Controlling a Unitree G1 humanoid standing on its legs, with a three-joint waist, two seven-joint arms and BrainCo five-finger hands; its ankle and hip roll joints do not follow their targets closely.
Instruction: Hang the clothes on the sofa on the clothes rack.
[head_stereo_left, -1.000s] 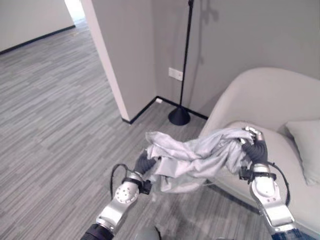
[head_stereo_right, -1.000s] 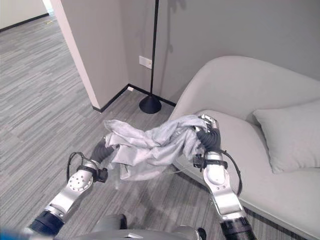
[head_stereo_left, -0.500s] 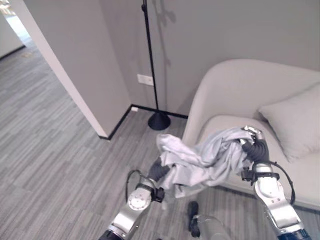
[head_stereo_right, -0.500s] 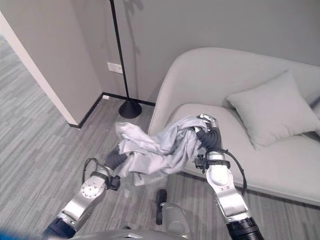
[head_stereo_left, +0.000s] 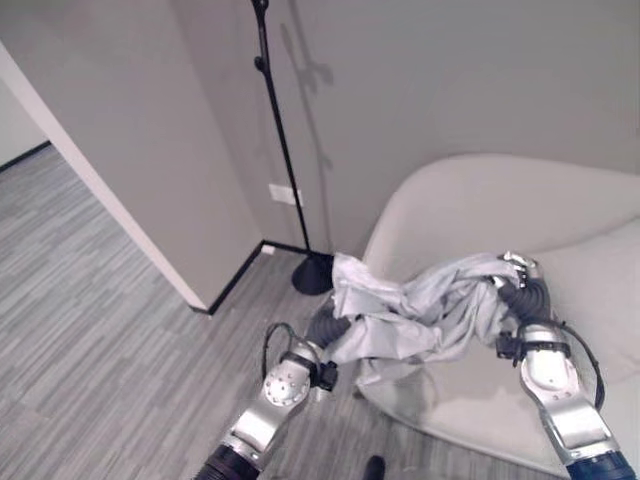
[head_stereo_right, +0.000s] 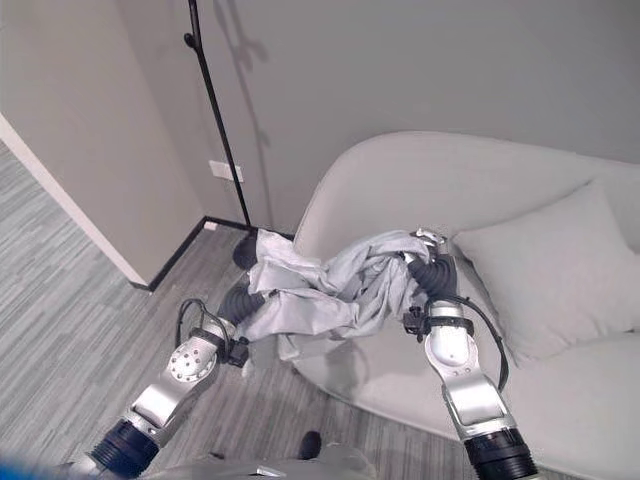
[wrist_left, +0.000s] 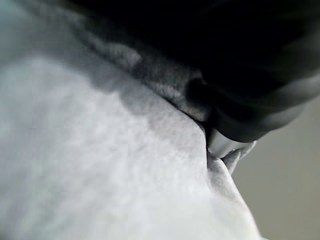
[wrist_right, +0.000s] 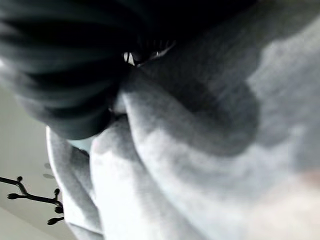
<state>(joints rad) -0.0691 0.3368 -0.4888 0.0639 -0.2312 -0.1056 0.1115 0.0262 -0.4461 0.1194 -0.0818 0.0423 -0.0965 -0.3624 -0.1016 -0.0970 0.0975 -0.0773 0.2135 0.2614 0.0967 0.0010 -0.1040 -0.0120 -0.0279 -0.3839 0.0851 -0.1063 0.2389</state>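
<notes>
Room: grey floor (head_stereo_left: 90, 340), wall corner (head_stereo_left: 120, 190); clothes rack (head_stereo_left: 285, 160) at 12 o'clock, sofa (head_stereo_right: 520, 260) at 2.
Left hand (head_stereo_left: 327, 328): buried in the garment (head_stereo_left: 420, 310); fingers closed, gripping it.
Right hand (head_stereo_left: 523, 285): clenched on the garment's other end.

grey sofa (head_stereo_right: 400, 190), cushion (head_stereo_right: 545, 265) on seat

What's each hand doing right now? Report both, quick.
Left hand: buried in the grey garment; fingers closed, gripping it.
Right hand: shut on the garment's other end, held up above the sofa.
</notes>
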